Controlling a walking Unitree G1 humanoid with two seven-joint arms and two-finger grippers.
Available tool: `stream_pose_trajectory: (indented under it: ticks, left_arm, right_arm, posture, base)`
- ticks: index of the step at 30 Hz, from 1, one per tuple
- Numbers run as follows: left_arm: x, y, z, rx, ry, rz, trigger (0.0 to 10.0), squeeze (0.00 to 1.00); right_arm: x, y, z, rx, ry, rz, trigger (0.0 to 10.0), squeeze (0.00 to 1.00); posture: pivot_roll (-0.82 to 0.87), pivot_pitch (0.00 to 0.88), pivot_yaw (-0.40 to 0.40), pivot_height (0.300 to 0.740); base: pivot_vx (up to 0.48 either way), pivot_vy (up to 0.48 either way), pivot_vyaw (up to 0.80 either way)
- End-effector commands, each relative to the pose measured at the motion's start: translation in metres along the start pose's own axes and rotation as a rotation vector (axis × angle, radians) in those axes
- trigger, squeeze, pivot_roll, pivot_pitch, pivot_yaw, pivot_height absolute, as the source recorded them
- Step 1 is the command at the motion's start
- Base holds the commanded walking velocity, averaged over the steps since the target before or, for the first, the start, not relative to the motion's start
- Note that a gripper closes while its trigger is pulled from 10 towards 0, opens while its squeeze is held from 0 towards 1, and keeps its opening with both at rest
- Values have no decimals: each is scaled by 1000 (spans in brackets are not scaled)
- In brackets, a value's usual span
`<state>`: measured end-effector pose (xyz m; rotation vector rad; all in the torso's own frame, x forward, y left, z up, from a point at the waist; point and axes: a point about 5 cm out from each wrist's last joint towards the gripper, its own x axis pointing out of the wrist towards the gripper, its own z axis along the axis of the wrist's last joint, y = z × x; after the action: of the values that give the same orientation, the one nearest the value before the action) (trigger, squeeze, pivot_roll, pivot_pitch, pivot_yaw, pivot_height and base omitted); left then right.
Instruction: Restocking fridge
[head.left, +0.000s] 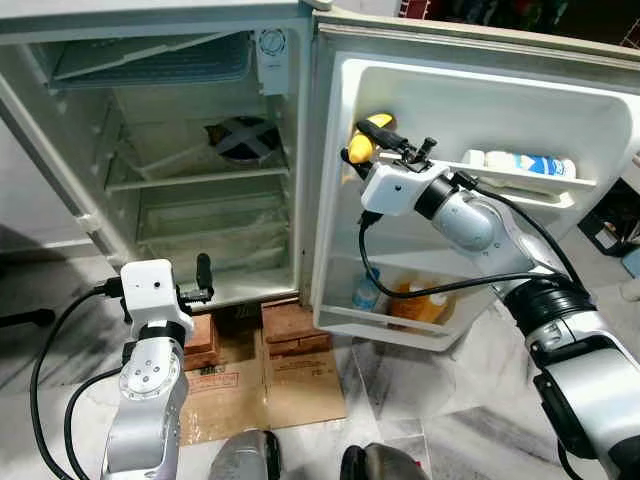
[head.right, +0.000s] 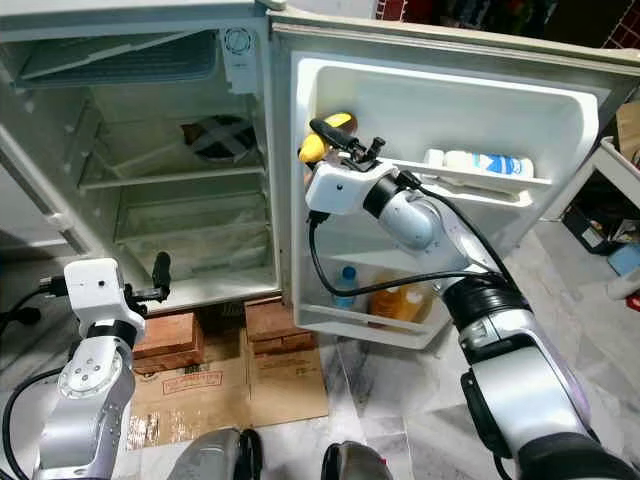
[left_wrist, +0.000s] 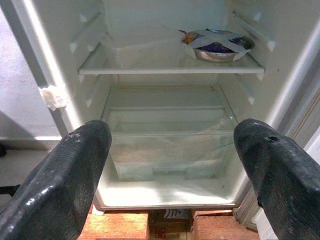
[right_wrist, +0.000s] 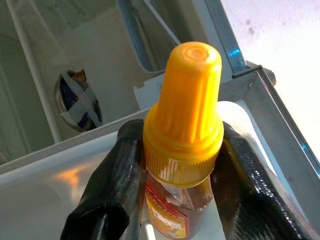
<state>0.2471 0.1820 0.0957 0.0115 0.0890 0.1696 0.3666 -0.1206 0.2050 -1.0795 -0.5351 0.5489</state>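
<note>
Currently the right claw (head.left: 372, 137) is clamped on a sauce bottle (right_wrist: 181, 150) with a tall ribbed yellow cap (right_wrist: 184, 112), one black finger (right_wrist: 107, 195) pressed to each side just below the cap. The bottle is held at the upper door shelf (head.left: 540, 185) of the open fridge door (head.left: 470, 110), at that shelf's left end, cap pointing left. Judgement: gripping high on the neck leaves the bottle's base free to seat in the shelf; the placement is under way but not finished, since the fingers have not let go.

Label on the bottle: red and yellow, with small print too blurred to read. No brand legible.

Further right on the same shelf lies a white bottle with a blue label (head.left: 530, 163), on its side; writing unreadable. The lower door shelf (head.left: 385, 325) holds a blue-capped water bottle (head.left: 366, 292) and two orange-coloured bottles (head.left: 420, 303), all upright.

Left claw (head.left: 203, 280) is low and near, in front of the fridge cabinet (head.left: 150, 150), fingers wide apart, holding nothing. In the left wrist view they frame the clear crisper drawer (left_wrist: 167, 145). On the shelf above sits a taped-over metal bowl (left_wrist: 217, 44).

Fridge rests on bricks (head.left: 290, 325); the flattened cardboard (head.left: 270, 385) on the floor carries red print, not legible.
</note>
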Motion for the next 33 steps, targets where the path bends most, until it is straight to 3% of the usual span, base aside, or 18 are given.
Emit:
stream_pose_trajectory:
  ticks: [1, 10, 18, 22, 27, 33]
  left_arm:
    - [-1, 0, -4, 12, 18, 2, 10000, 0]
    - [1, 0, -3, 13, 14, 2, 10000, 0]
    - [1, -3, -5, 7, 20, -5, 10000, 0]
    - [1, -3, -5, 7, 23, -5, 10000, 0]
    - [0, -4, -7, 5, 29, -6, 10000, 0]
    - [-1, -6, -8, 5, 35, -12, 10000, 0]
  right_arm:
    - [-11, -17, -31, -9, 200, -47, 0, 0]
    - [-16, -55, -46, -107, 311, -60, 0, 0]
    - [-20, -81, -56, -72, 376, -125, 0, 0]
    - [-19, -89, -57, -108, 409, -93, 0, 0]
    - [-12, -77, -57, -70, 413, -30, 0, 0]
    - [16, -52, -28, -15, 259, -64, 0, 0]
  posture:
    - [103, 97, -33, 740]
    - [93, 94, -27, 740]
    - [88, 92, -32, 740]
    - [88, 94, -33, 740]
    - [88, 97, -35, 740]
    - [93, 100, -35, 740]
  base:
    - [0, 0, 0]
    - [0, 0, 0]
    - [0, 0, 0]
    - [0, 0, 0]
    - [0, 0, 0]
    - [0, 0, 0]
